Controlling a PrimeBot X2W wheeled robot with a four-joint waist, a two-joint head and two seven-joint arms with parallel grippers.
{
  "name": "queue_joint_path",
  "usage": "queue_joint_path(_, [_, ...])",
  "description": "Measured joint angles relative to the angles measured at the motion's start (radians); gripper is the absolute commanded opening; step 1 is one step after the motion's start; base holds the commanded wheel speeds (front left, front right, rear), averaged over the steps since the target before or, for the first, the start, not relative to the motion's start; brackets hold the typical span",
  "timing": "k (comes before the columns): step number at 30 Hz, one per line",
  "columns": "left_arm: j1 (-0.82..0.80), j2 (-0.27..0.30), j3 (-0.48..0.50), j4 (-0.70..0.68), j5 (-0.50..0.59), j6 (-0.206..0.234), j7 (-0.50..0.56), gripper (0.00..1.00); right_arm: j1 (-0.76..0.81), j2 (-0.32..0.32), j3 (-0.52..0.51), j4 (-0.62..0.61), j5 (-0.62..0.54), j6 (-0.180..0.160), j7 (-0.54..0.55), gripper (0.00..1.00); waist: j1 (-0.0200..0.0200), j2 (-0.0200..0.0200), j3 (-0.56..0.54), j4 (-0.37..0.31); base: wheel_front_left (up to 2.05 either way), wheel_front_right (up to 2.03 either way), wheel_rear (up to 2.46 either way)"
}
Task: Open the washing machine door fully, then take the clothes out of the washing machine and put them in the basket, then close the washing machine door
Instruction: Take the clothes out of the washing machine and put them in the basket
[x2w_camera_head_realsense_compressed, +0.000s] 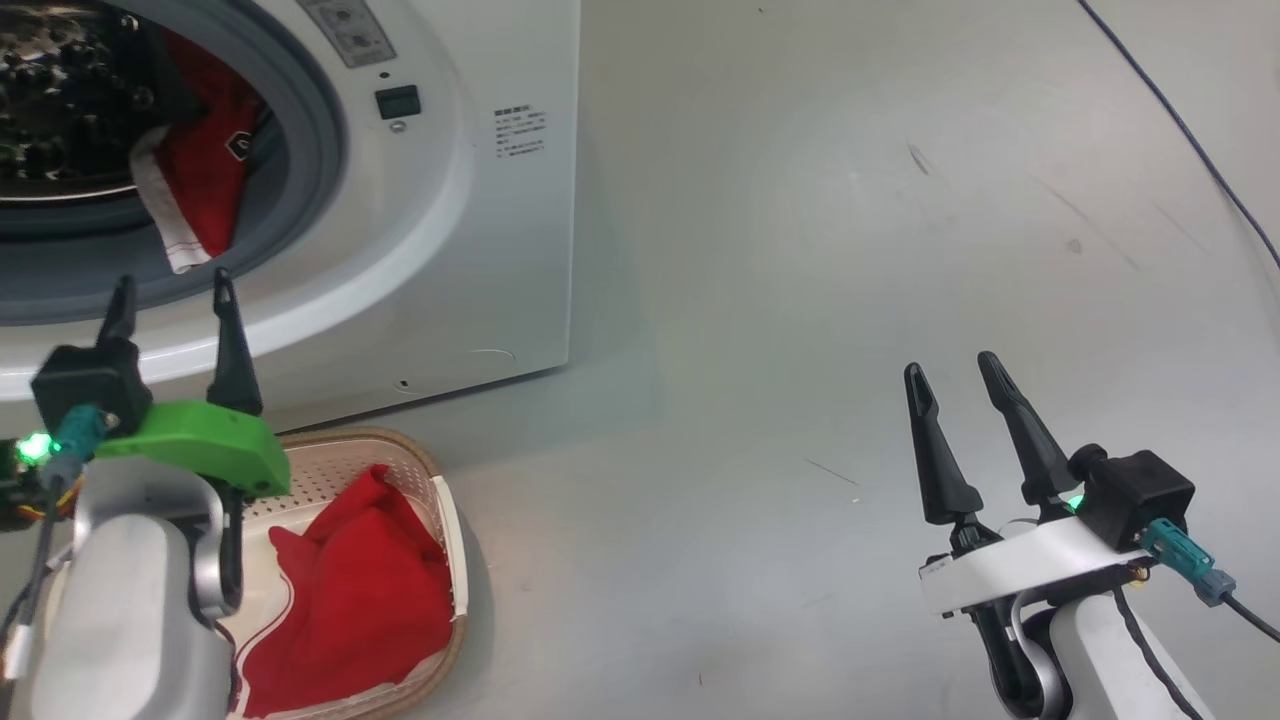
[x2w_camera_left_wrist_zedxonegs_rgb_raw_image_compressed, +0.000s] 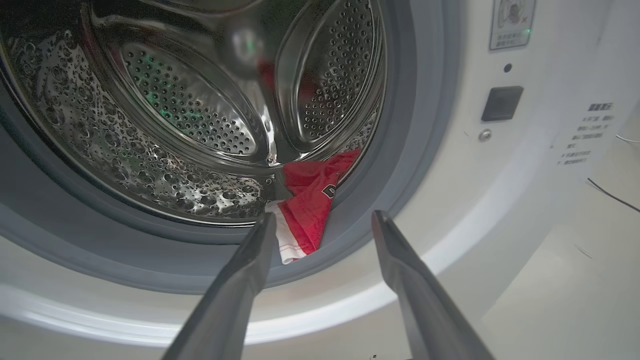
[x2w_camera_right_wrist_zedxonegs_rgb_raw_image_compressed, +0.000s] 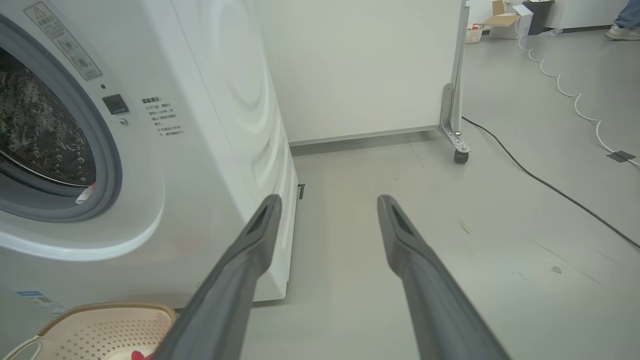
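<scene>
Plainly, the white washing machine (x2w_camera_head_realsense_compressed: 480, 250) takes up the upper left of the head view. Its mouth is uncovered, so the steel perforated drum (x2w_camera_left_wrist_zedxonegs_rgb_raw_image_compressed: 165, 125) and grey rubber seal (x2w_camera_left_wrist_zedxonegs_rgb_raw_image_compressed: 400, 150) are exposed. On the grey floor (x2w_camera_head_realsense_compressed: 850, 250), close against the machine's front, sits the cream basket (x2w_camera_head_realsense_compressed: 452, 540) with its brown woven-look rim. One red garment (x2w_camera_head_realsense_compressed: 360, 590) with white trim lies crumpled inside the basket. A second red garment (x2w_camera_head_realsense_compressed: 205, 160) sits at the lower right of the drum, its white-edged hem draped out over the seal. The left gripper (x2w_camera_head_realsense_compressed: 171, 282) hovers right at that hem, above the basket, with its fingers spread wide and holding nothing. Whether a fingertip touches the cloth cannot be told. The right gripper (x2w_camera_head_realsense_compressed: 950, 365) hangs well off to the right over bare floor, likewise spread and empty.
</scene>
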Motion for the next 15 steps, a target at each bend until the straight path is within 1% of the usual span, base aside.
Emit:
queue_joint_path(7, [-0.109,0.031,0.082,0.053,-0.058,0.008,0.105,1.0,-0.034,0.015,0.016,0.0,0.014,0.0,0.0,1.0,0.0,0.0,0.056,-0.066,0.0,0.0,0.0])
queue_joint_path(15, [-0.227,0.095,0.133,0.15,-0.056,0.01,0.232,1.0,-0.056,0.025,0.014,0.0,0.039,0.0,0.0,1.0,0.0,0.0,0.108,-0.129,0.0,0.0,0.0])
